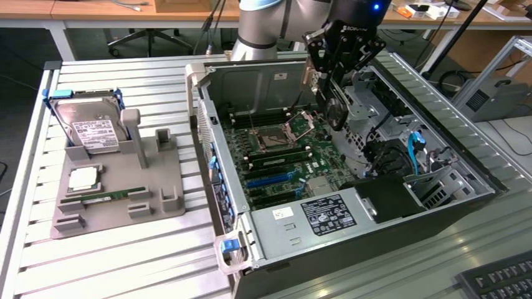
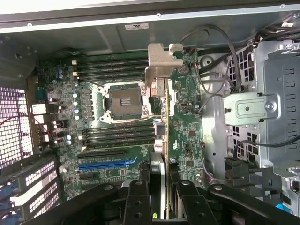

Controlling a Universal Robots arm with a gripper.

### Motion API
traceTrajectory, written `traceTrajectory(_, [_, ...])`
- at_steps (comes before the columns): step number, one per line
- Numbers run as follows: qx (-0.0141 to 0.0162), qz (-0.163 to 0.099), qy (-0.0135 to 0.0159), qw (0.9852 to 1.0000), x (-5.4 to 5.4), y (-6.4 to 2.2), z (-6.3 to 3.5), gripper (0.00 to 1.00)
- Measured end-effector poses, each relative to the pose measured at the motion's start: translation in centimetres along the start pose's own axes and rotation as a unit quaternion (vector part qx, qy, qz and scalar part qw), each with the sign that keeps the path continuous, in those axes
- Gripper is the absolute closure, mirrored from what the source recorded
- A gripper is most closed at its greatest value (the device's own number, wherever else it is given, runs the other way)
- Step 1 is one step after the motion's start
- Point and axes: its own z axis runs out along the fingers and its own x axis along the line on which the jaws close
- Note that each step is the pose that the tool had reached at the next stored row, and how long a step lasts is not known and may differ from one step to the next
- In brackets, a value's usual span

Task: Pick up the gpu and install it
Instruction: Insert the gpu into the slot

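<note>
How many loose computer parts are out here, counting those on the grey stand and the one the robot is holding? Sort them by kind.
hard drive: 1
processor chip: 1
memory stick: 1
gpu: 1
Total: 4

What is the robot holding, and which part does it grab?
The gpu, pinched edge-on between the jaws at the end away from its silver bracket.
</note>
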Motion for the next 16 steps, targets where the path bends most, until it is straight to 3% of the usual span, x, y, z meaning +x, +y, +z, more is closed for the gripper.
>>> traceTrajectory(3, [-0.0004, -0.018, 0.0002, 0.9998, 0.01, 0.00, 0.00, 0.74])
traceTrajectory(11, [-0.0019, -0.072, 0.0007, 0.9974, 0.01, 0.00, 0.00, 0.74])
traceTrajectory(16, [-0.0029, -0.111, 0.0011, 0.9938, 0.01, 0.00, 0.01, 0.74])
